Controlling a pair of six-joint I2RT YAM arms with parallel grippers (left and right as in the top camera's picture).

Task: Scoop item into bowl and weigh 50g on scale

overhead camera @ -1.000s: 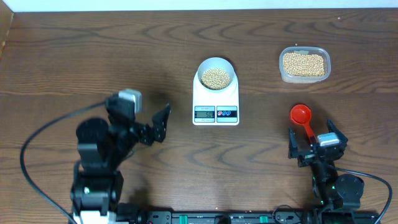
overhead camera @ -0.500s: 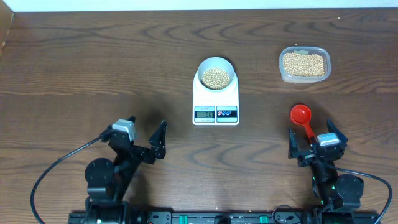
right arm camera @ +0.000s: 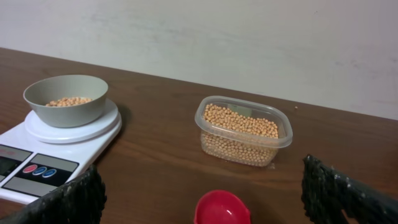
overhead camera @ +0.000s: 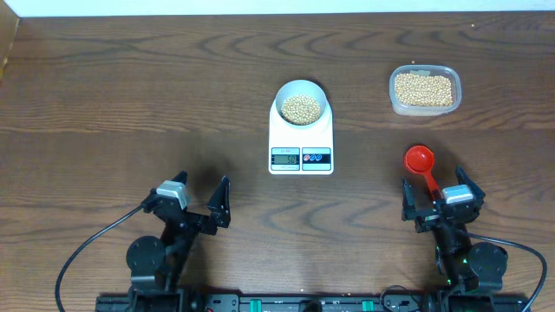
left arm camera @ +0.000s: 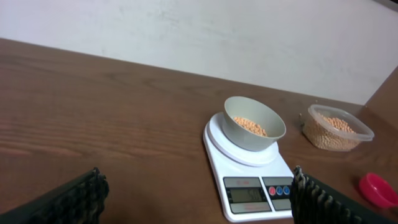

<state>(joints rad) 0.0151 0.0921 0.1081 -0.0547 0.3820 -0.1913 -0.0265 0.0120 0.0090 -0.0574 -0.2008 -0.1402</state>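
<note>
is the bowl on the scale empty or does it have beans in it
Partly full: beans cover the bottom of the bowl, and the left wrist view shows them lying well below its rim.

Open table (overhead camera: 130, 95) fills the frame's left half. Centre: scale (overhead camera: 286, 139) carrying bowl (overhead camera: 299, 86). Upper right: tub (overhead camera: 425, 68), red scoop (overhead camera: 419, 159) below; clear gaps separate all three.

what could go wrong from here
1. The scale's display reads about 50, so more soybeans in the bowl could take it past 50 g.
2. The red scoop lies just ahead of the open right gripper; a forward move could shove it toward the plastic tub.
3. The bowl sits near the scale's back edge, so a knock might tip it.
</note>
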